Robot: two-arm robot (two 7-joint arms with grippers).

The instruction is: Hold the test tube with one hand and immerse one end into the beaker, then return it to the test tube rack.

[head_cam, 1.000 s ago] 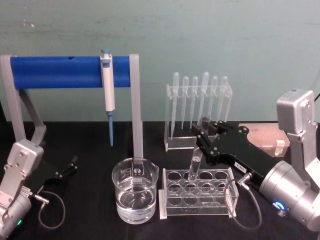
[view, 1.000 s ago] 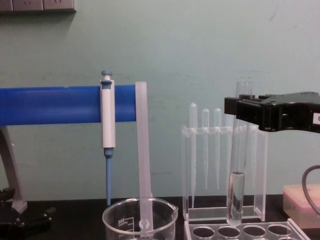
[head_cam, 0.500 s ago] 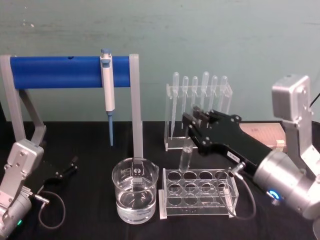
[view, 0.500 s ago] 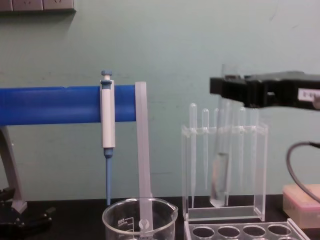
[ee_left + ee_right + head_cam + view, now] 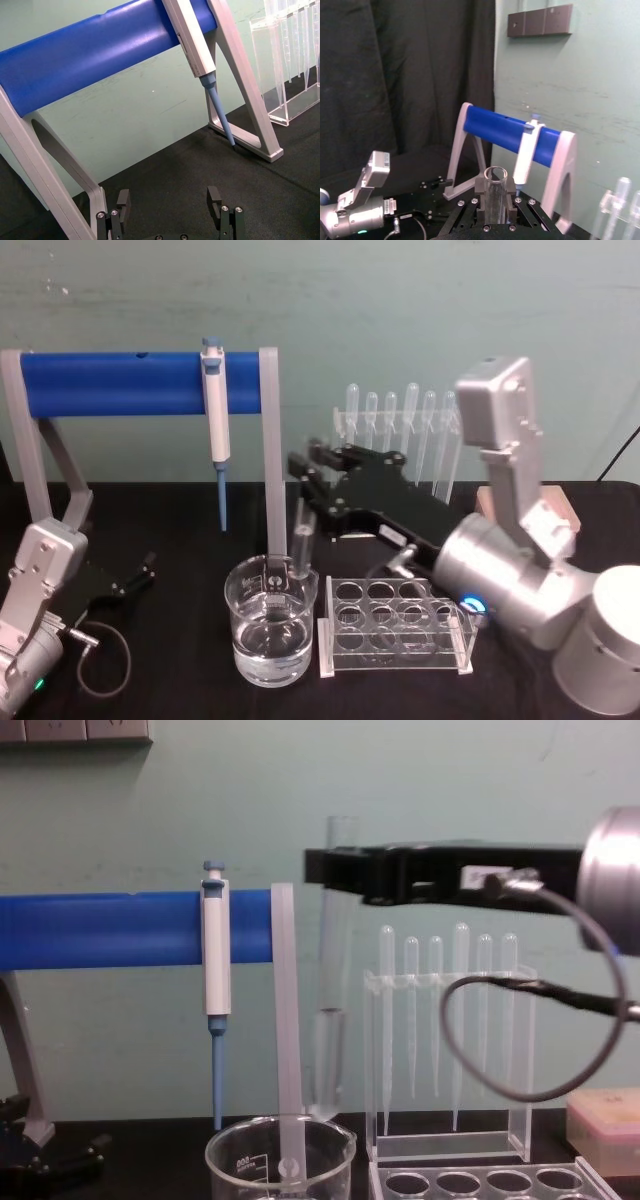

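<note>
My right gripper (image 5: 312, 483) is shut on the upper part of the test tube (image 5: 302, 548), which hangs upright with clear liquid in its lower part. In the chest view the test tube (image 5: 333, 1020) has its round bottom just above the rim of the beaker (image 5: 280, 1160), toward the beaker's right side. The beaker (image 5: 272, 630) holds water and stands left of the rack. The right wrist view looks down the open mouth of the test tube (image 5: 495, 192) between the fingers. My left gripper (image 5: 167, 196) is held open above the table at the left (image 5: 135, 575), holding nothing.
A clear tube rack (image 5: 395, 625) with no tubes in it stands right of the beaker. Behind it is a pipette stand (image 5: 400, 455) with several pipettes. A blue-barred frame (image 5: 140, 383) carries a white-and-blue pipettor (image 5: 214, 410). A pink box (image 5: 605, 1115) sits far right.
My right gripper has carried the test tube up out of the rack and leftward, from above the rack to above the beaker. The left arm has not moved.
</note>
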